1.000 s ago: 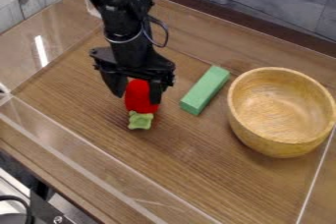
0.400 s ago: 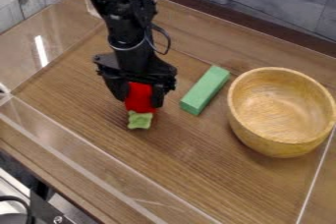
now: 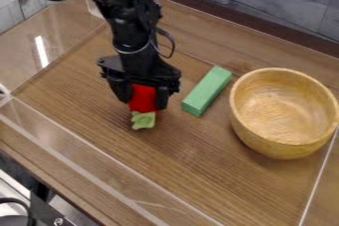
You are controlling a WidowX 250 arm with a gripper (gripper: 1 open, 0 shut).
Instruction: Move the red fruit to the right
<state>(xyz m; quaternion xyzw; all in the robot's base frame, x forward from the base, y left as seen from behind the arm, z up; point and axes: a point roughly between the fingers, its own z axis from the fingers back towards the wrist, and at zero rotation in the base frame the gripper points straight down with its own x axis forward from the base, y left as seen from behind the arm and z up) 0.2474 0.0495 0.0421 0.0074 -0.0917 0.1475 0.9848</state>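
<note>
The black tool (image 3: pixel 142 96) points down at the brown wooden surface (image 3: pixel 199 175), and its two fingers are closed in snugly, one on each side of the red fruit (image 3: pixel 142 104). The red fruit lies on the surface near the left side, with its light green leafy end (image 3: pixel 142 121) sticking out below the tool. A green block (image 3: pixel 207 90) lies just to its right, and a wooden bowl (image 3: pixel 283 112) sits farther right.

Red fruit (image 3: pixel 142 97) bright red, light green cap; block (image 3: pixel 205 90) plain green; bowl (image 3: pixel 283 111) pale wood; gripper (image 3: pixel 141 92) black.
</note>
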